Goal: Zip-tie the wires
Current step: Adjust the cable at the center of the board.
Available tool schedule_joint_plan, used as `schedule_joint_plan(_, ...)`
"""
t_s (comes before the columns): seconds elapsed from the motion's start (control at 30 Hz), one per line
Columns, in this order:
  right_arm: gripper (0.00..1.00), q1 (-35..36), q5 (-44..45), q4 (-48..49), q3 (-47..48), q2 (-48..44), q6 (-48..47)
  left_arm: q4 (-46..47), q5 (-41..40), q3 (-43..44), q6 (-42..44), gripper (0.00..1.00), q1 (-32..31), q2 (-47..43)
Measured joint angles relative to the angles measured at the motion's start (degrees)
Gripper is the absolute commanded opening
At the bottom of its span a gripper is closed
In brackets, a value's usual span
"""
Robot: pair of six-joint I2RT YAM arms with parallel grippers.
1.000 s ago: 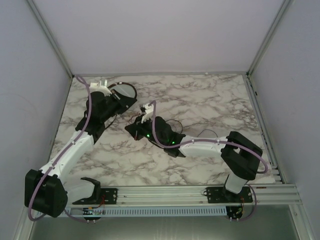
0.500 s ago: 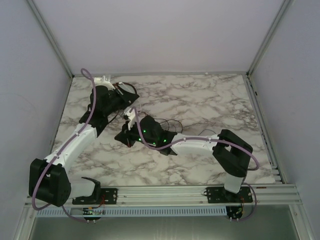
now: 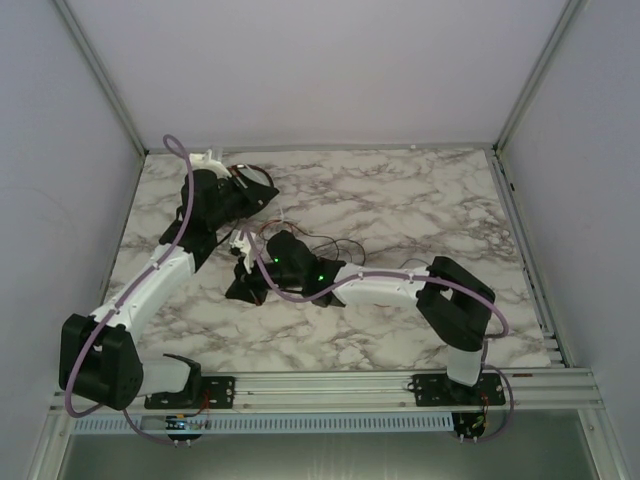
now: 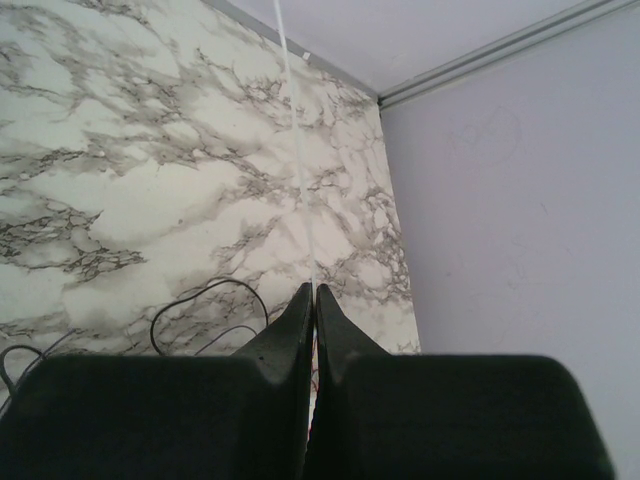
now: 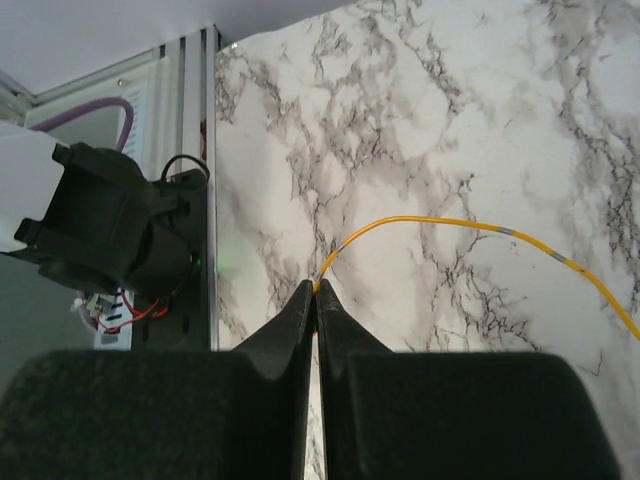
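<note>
I see the left gripper (image 4: 315, 292) clenched on a thin white strip (image 4: 300, 150) that runs straight ahead from its tips. The right gripper (image 5: 316, 287) is pinched on the end of a yellow strand (image 5: 450, 221), which leads away to its right. The dark wires (image 4: 205, 285) curl on the worktop (image 3: 420, 200) in its left half, about midway between the near and far edges. They lie just beside the left gripper and behind the right wrist, so I judge the strip must be brought across them.
</note>
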Motion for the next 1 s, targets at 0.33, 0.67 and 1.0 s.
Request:
schedule_joint_plan(0.33, 0.46, -0.87, -1.18, -4.42, 0.92, 0.63, -0.98, 0.04, 0.07, 0.74, 0.66, 0.0, 0.0, 0.15)
schedule_joint_plan(0.67, 0.6, -2.1, 7.74, -4.55, -11.96, -18.84, -4.81, 0.04, 0.2, 0.74, 1.88, 0.0, 0.2, 0.11)
schedule_joint_plan(1.0, 0.62, -13.05, 18.95, 4.28, -32.54, -40.5, -5.99, 0.09, 1.14, 0.72, 2.14, 0.0, 0.57, -0.61)
